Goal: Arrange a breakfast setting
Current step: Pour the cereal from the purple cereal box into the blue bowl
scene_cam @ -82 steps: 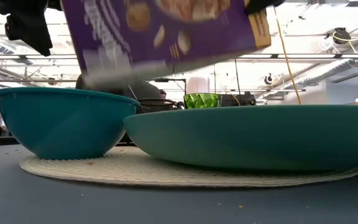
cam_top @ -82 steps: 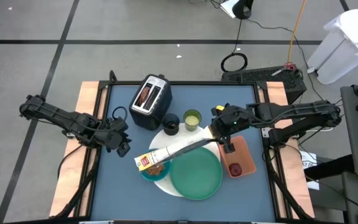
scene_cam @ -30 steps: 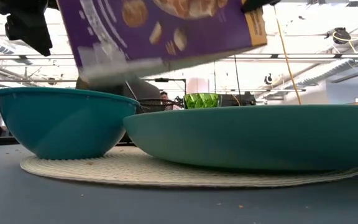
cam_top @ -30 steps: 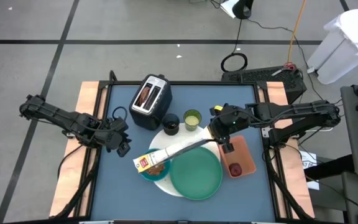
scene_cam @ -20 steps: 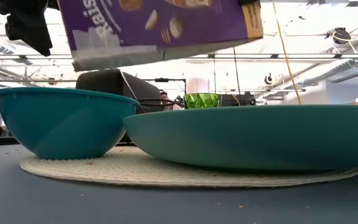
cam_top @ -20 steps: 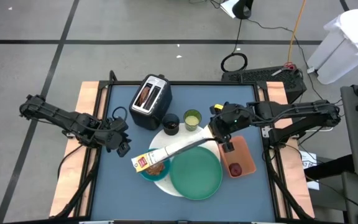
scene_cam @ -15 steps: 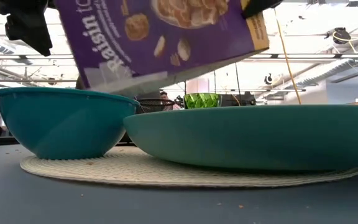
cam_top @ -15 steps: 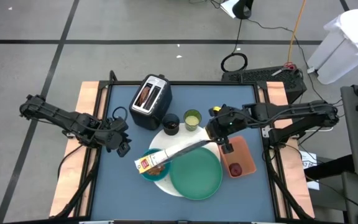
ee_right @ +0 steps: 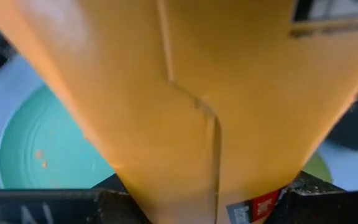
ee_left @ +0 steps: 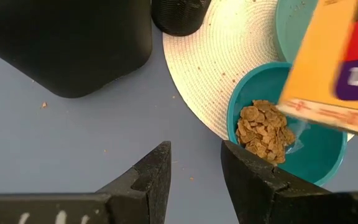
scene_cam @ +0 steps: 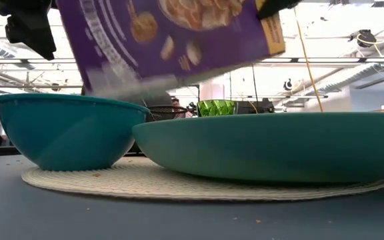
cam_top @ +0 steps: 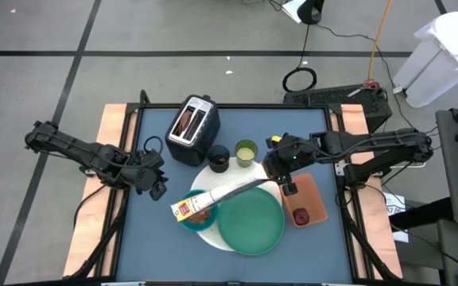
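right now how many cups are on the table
2: a black cup beside the toaster, and a yellow-green cup just to its right. The cereal box could hide another.

Purple-and-orange cereal box [scene_cam: 172, 40], teal bowl [scene_cam: 62, 130], green plate [cam_top: 250, 220], blue table [cam_top: 149, 230]

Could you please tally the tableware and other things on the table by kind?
Plates: 1, large green plate
Bowls: 1, teal bowl holding cereal
Cups: 2, black cup and yellow-green cup
Toasters: 1
Cereal boxes: 1, tilted over the bowl
Trays: 1, orange
Total: 7
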You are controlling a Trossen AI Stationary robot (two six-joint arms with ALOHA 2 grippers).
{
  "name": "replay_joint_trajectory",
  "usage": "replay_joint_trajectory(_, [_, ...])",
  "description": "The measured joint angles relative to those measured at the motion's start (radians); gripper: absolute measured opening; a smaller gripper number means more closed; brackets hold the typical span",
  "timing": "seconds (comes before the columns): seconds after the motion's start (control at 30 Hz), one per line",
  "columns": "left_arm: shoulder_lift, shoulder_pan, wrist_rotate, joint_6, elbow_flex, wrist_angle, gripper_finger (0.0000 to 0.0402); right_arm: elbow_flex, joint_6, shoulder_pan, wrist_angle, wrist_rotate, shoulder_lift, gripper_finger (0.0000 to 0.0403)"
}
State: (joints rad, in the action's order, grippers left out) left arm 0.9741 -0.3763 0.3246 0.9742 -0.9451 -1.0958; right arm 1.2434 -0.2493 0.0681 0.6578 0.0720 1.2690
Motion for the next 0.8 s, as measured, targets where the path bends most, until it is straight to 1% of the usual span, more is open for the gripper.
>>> replay_joint_trajectory(0.07, [0.0,0.0,0.0,0.001,0.0,0.0,0.0145,0.001,0.0,0.0,-0.014,0.002,-0.006,0.0167])
replay_joint_trajectory(0.23, [0.0,0.0,0.0,0.0,0.0,0.0,0.0145,0.001,0.01,0.0,0.048,0.001,0.003,0.0167])
replay_joint_trajectory(0.43, [0.0,0.0,0.0,0.0,0.0,0.0,0.0145,0.001,0.001,0.0,-0.002,0.002,-0.003,0.0167])
replay_joint_trajectory(0.63, [0.0,0.0,0.0,-0.001,0.0,0.0,0.0145,0.0,0.009,0.0,0.057,-0.001,0.001,0.0167])
replay_joint_trajectory(0.8, [0.0,0.0,0.0,-0.001,0.0,0.0,0.0145,0.0,0.001,0.0,0.02,-0.001,0.001,0.0167])
